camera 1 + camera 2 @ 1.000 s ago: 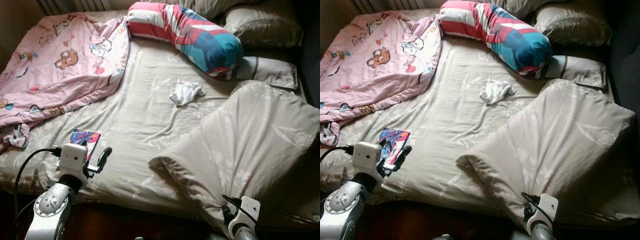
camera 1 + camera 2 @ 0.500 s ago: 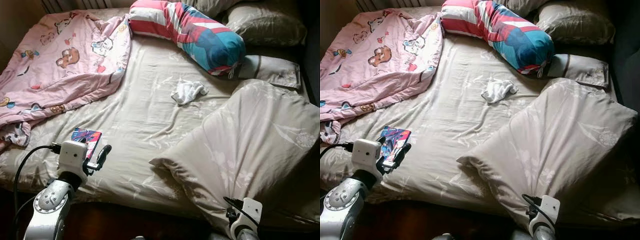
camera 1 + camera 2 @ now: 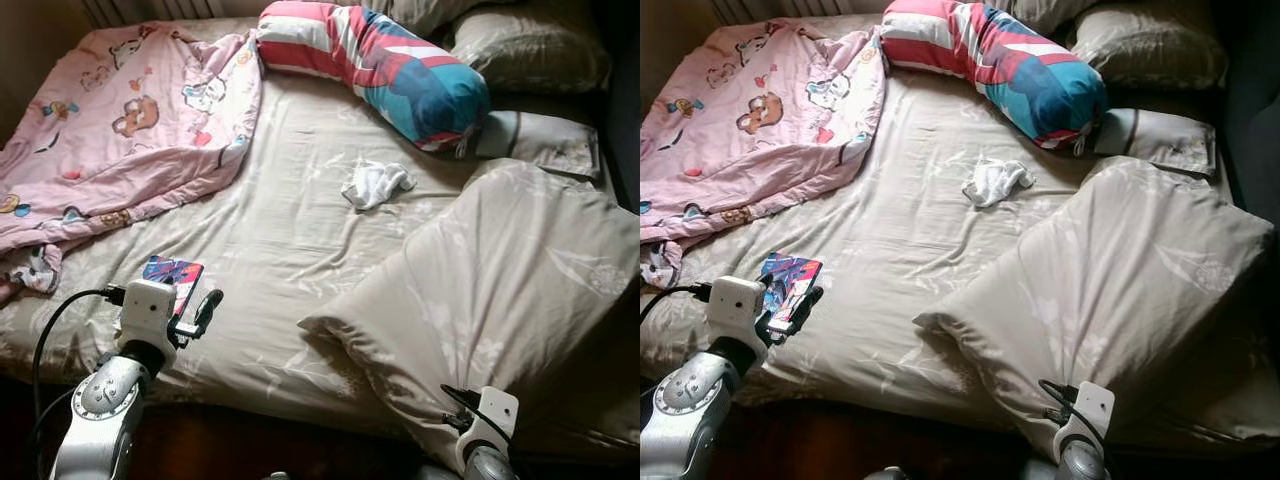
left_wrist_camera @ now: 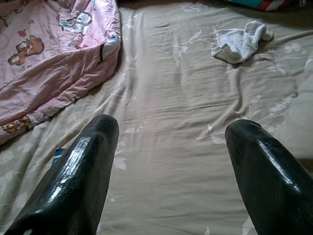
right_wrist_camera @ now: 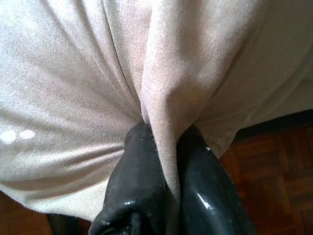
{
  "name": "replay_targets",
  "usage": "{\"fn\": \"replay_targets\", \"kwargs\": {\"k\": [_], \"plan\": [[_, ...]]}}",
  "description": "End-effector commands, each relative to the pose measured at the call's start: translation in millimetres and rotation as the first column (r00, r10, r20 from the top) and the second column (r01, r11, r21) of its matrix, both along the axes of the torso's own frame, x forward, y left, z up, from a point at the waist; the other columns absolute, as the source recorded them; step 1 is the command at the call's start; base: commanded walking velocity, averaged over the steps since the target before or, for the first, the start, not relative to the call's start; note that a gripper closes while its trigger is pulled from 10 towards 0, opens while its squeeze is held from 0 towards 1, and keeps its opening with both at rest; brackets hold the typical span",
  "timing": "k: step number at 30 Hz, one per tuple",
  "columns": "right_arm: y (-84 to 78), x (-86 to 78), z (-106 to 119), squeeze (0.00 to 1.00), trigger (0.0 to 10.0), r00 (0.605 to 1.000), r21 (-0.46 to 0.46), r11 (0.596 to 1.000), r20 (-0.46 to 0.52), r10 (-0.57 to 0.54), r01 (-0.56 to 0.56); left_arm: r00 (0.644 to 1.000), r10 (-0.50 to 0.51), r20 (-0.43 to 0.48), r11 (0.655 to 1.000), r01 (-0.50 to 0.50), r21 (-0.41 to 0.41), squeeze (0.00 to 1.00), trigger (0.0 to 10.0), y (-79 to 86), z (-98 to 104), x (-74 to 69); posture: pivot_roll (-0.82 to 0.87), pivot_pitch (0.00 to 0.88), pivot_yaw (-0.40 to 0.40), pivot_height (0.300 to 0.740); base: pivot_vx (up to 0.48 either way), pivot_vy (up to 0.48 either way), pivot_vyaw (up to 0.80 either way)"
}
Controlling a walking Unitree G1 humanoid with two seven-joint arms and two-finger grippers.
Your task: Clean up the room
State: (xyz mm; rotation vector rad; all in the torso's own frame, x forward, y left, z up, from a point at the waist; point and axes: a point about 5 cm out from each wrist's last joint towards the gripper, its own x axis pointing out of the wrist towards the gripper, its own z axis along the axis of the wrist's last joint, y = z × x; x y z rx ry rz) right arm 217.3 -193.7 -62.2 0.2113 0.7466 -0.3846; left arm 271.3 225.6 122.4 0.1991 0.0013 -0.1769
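A beige duvet [image 3: 500, 290] lies bunched over the right half of the bed. My right gripper [image 5: 166, 134] is shut on a fold of its cloth at the bed's front edge, and the wrist [image 3: 487, 415] shows at the bottom right. My left gripper [image 4: 173, 132] is open and empty, hovering well above the beige sheet [image 3: 280, 240] near the front left corner. A colourful flat booklet-like item [image 3: 172, 275] lies beside it. A small white cloth [image 3: 375, 183] sits crumpled mid-bed.
A pink cartoon-print blanket [image 3: 120, 130] covers the far left of the bed. A red, white and blue striped bolster [image 3: 380, 70] lies at the head, with beige pillows [image 3: 530, 45] behind and beside it. Dark wooden floor [image 5: 274, 166] lies below the bed's edge.
The view has shifted a little. My right wrist has moved slightly sideways, still gripping the duvet. The left arm has barely moved.
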Motion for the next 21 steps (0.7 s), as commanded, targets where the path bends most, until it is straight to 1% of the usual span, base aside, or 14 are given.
{"fn": "replay_targets", "kwargs": {"k": [1, 4, 5, 7, 9, 11, 12, 13, 14, 15, 16, 17, 18, 21], "plan": [[-0.1, -19.0, -11.8, 0.0, 0.0, 0.996, 0.001, 1.0, -0.087, -0.024, 0.024, 1.0, 0.012, -0.021, 1.0, -0.012, 0.012, 0.0, 10.0, 4.2, -6.4, -0.2, 0.13, 0.193, 0.141, 0.74, 0.0, 0.0, 0.0], [-9.6, -9.4, -4.3, 0.0, 0.0, 0.998, -0.049, 0.998, -0.049, -0.043, 0.04, 1.0, 0.012, -0.012, 1.0, -0.012, 0.006, 0.0, 10.0, 2.2, -5.9, 5.7, 0.11, 0.176, 0.139, 0.74, 0.0, 0.0, 0.0], [-18.9, -0.8, 3.3, 0.0, 0.0, 0.997, -0.082, 0.994, -0.01, -0.077, 0.076, 1.0, -0.007, -0.011, 1.0, 0.007, 0.023, 0.0, 10.0, -0.1, -7.5, 8.6, 0.09, 0.151, 0.136, 0.74, 0.0, 0.0, 0.0], [-25.3, 5.5, 9.3, 0.0, 0.0, 0.996, -0.112, 0.989, 0.02, -0.092, 0.094, 1.0, -0.014, -0.014, 0.999, 0.014, 0.029, 0.0, 10.0, -0.9, -9.2, 10.0, 0.08, 0.135, 0.133, 0.74, 0.0, 0.0, 0.0], [-34.6, 15.2, 19.4, 0.0, 0.0, 0.994, -0.176, 0.979, 0.064, -0.092, 0.102, 1.0, -0.007, -0.015, 1.0, 0.007, 0.024, 0.0, 10.0, 1.0, -10.5, 11.5, 0.06, 0.117, 0.129, 0.74, 0.0, 0.0, 0.0], [-43.1, 22.9, 28.4, 0.0, 0.0, 0.989, -0.216, 0.968, 0.107, -0.104, 0.126, 1.0, 0.002, -0.016, 1.0, -0.002, 0.021, 0.0, 10.0, 3.1, -12.1, 12.7, 0.05, 0.104, 0.128, 0.74, 0.0, 0.0, 0.0], [-50.4, 27.6, 35.2, 0.0, 0.0, 0.984, -0.245, 0.958, 0.137, -0.116, 0.147, 1.0, 0.009, -0.018, 1.0, -0.008, 0.018, 0.0, 10.0, 4.0, -13.7, 13.4, 0.04, 0.091, 0.123, 0.74, 0.0, 0.0, 0.0], [-55.3, 30.5, 39.7, 0.0, 0.0, 0.98, -0.265, 0.951, 0.155, -0.124, 0.162, 1.0, 0.013, -0.02, 1.0, -0.013, 0.017, 0.0, 10.0, 4.4, -15.0, 13.9, 0.04, 0.087, 0.121, 0.74, 0.0, 0.0, 0.0], [-55.3, 30.5, 39.7, 0.0, 0.0, 0.98, -0.265, 0.951, 0.155, -0.124, 0.162, 1.0, 0.013, -0.02, 1.0, -0.013, 0.017, 0.0, 10.0, 4.4, -15.0, 13.9, 0.04, 0.087, 0.121, 0.74, 0.0, 0.0, 0.0], [-59.9, 33.0, 43.9, 0.0, 0.0, 0.978, -0.288, 0.942, 0.169, -0.126, 0.171, 1.0, 0.016, -0.02, 1.0, -0.015, 0.016, 0.0, 10.0, 4.5, -16.2, 14.9, 0.04, 0.081, 0.119, 0.74, 0.0, 0.0, 0.0], [-77.9, 37.1, 57.1, 0.0, 0.0, 0.966, -0.369, 0.902, 0.211, -0.153, 0.223, 1.0, 0.021, -0.015, 1.0, -0.021, 0.01, 0.0, 10.0, 3.9, -18.2, 18.4, 0.02, 0.062, 0.113, 0.74, 0.0, 0.0, 0.0], [-77.9, 37.1, 57.1, 0.0, 0.0, 0.966, -0.369, 0.902, 0.211, -0.153, 0.223, 1.0, 0.021, -0.015, 1.0, -0.021, 0.01, 0.0, 10.0, 3.9, -18.2, 18.4, 0.02, 0.062, 0.113, 0.74, 0.0, 0.0, 0.0], [-91.2, 39.0, 67.5, 0.0, 0.0, 0.955, -0.427, 0.866, 0.245, -0.167, 0.261, 1.0, 0.025, -0.01, 1.0, -0.025, 0.004, 0.0, 10.0, 3.4, -19.0, 20.8, 0.01, 0.057, 0.113, 0.74, 0.0, 0.0, 0.0], [-108.0, 39.6, 81.6, 0.0, 0.0, 0.947, -0.517, 0.807, 0.284, -0.152, 0.285, 1.0, 0.024, -0.011, 1.0, -0.024, -0.002, 0.0, 10.0, 1.9, -20.1, 23.0, -0.02, 0.053, 0.118, 0.74, 0.0, 0.0, 0.0]]}}
